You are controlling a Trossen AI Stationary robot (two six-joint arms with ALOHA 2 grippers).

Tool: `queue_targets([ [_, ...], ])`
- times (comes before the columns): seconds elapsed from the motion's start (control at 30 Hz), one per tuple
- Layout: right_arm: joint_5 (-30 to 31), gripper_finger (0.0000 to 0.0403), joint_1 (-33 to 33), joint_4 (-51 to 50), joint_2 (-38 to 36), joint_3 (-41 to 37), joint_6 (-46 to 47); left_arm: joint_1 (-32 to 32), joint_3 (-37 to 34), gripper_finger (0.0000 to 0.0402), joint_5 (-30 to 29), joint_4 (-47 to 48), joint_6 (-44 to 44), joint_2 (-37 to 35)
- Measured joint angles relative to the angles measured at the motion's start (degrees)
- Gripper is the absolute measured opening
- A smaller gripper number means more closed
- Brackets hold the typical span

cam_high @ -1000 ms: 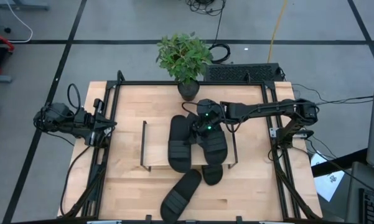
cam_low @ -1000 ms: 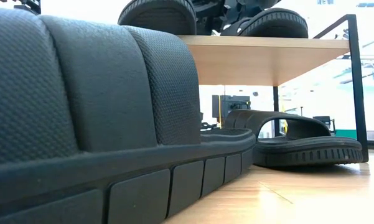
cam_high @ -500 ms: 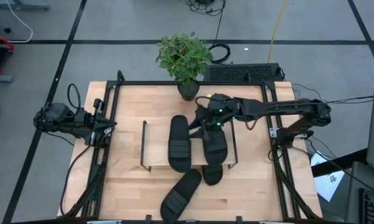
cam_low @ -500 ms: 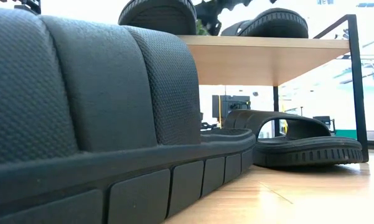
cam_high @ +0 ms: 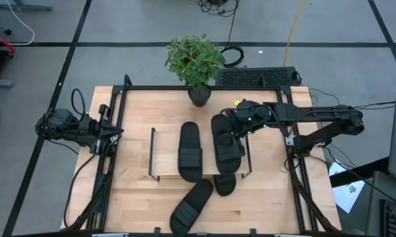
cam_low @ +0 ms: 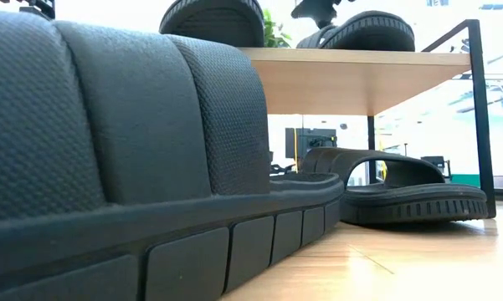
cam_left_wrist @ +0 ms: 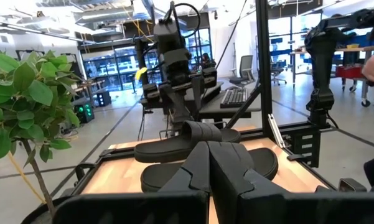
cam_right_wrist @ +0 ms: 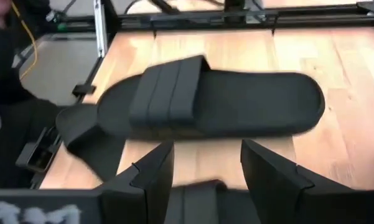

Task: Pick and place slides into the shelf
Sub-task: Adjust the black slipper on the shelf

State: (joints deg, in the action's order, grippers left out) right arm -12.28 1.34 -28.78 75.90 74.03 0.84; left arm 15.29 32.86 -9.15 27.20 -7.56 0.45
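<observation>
Two slides lie side by side on the shelf [cam_high: 159, 153], lengthwise across its wooden board: the left-hand slide [cam_high: 190, 151] and the right-hand slide [cam_high: 226, 144], packed close, probably to leave room on the bare part of the board. The right tool [cam_high: 239, 129] hangs just beside the far end of that right-hand slide with its fingers parted and nothing between them; in the right wrist view, a slide lies free on the board beyond the open fingers, so I take it the slide is set down and let go. Two more are not on the board: one [cam_high: 225, 184] pokes out from under the shelf's near edge, resting on the bench [cam_high: 277, 197], and another [cam_high: 191, 206] lies at an angle near the bench's front edge, so close to the low camera that it fills that view. Those look like the next to fetch. The left tool [cam_high: 112, 142] waits at the bench's left side, fingers pressed together and empty, well apart from the shelf.
</observation>
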Motion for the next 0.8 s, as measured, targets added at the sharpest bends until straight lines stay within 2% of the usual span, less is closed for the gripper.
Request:
queue_targets([
  [0.2, -4.46, 0.0179, 0.83, -9.69, -1.4, 0.05, -2.28, 0.02, -0.02, 0.0005, 0.02, 0.0, 0.01, 0.0],
  [0.4, -4.88, 0.0179, 2.99, -11.01, -0.86, 0.05, -4.36, 0.01, -0.02, 0.0005, 0.0, 0.0, -0.08, 0.02],
  [0.67, -13.36, 0.0179, 8.58, -15.28, -0.88, 0.05, -4.51, 0.01, -0.01, 0.0005, 0.0, 0.0, -0.21, 0.02],
  [0.8, -14.62, 0.0179, 9.55, -16.47, -0.88, 0.05, -4.03, 0.01, -0.02, 0.0005, 0.0, 0.0, -0.24, 0.01],
])
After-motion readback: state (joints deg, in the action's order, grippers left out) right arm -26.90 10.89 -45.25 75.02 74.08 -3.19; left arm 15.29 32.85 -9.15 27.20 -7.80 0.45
